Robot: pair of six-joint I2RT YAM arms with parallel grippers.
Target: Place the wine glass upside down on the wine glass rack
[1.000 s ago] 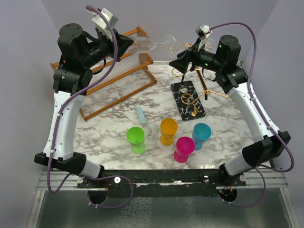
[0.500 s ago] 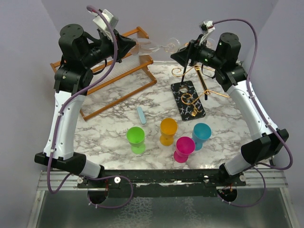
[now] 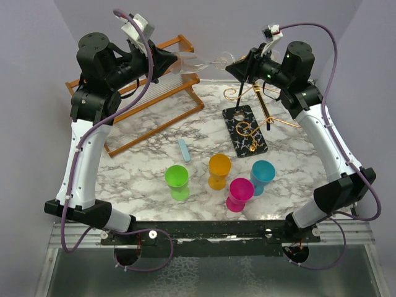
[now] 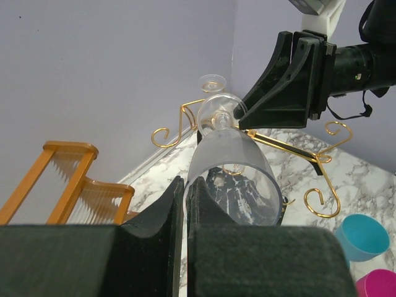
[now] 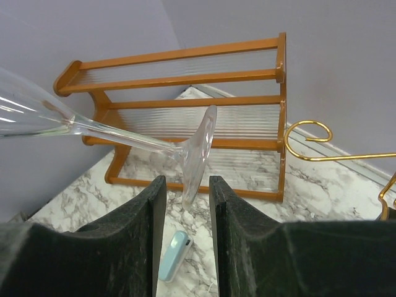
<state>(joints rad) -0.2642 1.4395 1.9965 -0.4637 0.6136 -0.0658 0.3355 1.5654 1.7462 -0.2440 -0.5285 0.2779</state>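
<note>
**Item: wine glass** (image 3: pixel 199 62). Clear stemmed glass, held on its side in the air at the top centre of the overhead view. The bowl points to frame left and the foot to frame right. It hangs above the far edge of the table, just up and left of the rack's gold arms, and is not hung on them.

**Left gripper** (image 3: pixel 175 62). Clamped onto the rim wall of the bowl. In the left wrist view the fingers (image 4: pixel 176 204) are pressed nearly together, with the glass wall between them.

**Right gripper** (image 3: pixel 230 65). Jaws stand apart on either side of the foot disc. The right wrist view shows a sliver of gap on both sides of the disc, and no contact can be made out.

**Wine glass rack** (image 3: pixel 246 130). Black, white-veined base at right of centre, with a slanted post and curly gold wire arms. It carries another clear glass.

**Wooden slatted rack** (image 3: pixel 148 105). Brown, in the upper left, behind the left arm.

**Cups**. There are four in the lower centre, well apart from the glass:
- green cup (image 3: pixel 177 179)
- orange cup (image 3: pixel 219 168)
- pink cup (image 3: pixel 240 190)
- blue cup (image 3: pixel 263 173)

**Small pale-blue object** (image 3: pixel 184 150). It lies flat, just above the green cup.

**Table** (image 3: pixel 139 176). White marble pattern with grey veins.
</note>
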